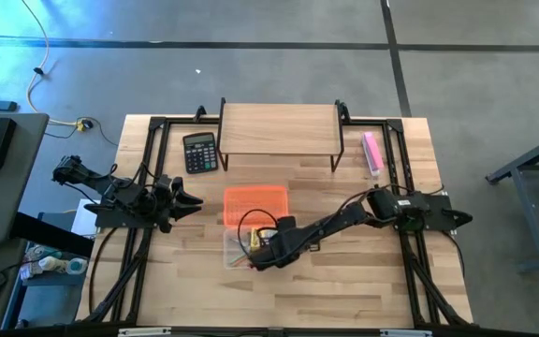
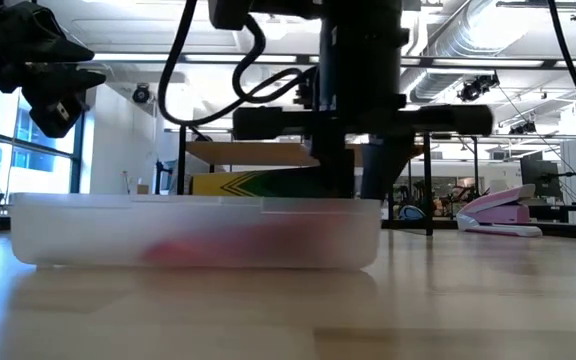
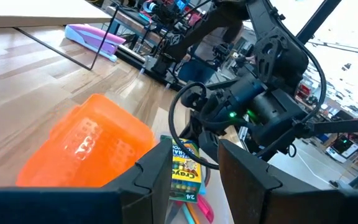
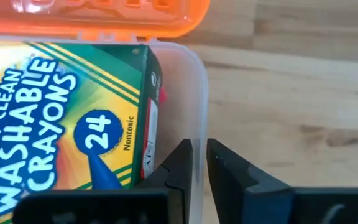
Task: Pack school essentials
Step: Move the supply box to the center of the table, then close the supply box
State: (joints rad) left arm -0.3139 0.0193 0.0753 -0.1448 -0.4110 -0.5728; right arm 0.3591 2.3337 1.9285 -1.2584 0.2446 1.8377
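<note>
A clear plastic case (image 2: pixel 198 235) lies on the table mid-front, its orange lid (image 1: pixel 255 201) swung open on the far side. A yellow-green crayon box (image 4: pixel 61 124) lies inside, against the case's right wall. Pink and orange pens or pencils (image 3: pixel 194 211) also show in the case. My right gripper (image 4: pixel 199 163) points steeply down at the case's right wall, closed on it. My left gripper (image 3: pixel 194 180) hangs level at the table's left side, open with nothing between its fingers, well clear of the case. My right gripper has the case's right side wall (image 4: pixel 199 134) between its two fingers. One finger (image 4: pixel 178 168) is inside beside the crayon box, and the other (image 4: pixel 229 177) is outside. The fingers come from above, pointing down. The case rests flat on the table.
A wooden riser (image 1: pixel 279 131) stands at the back middle, with a black calculator (image 1: pixel 199 152) to its left and a pale pink oblong block (image 1: pixel 372 152) to its right. Black frame rails (image 1: pixel 152 168) run along both sides of the table.
</note>
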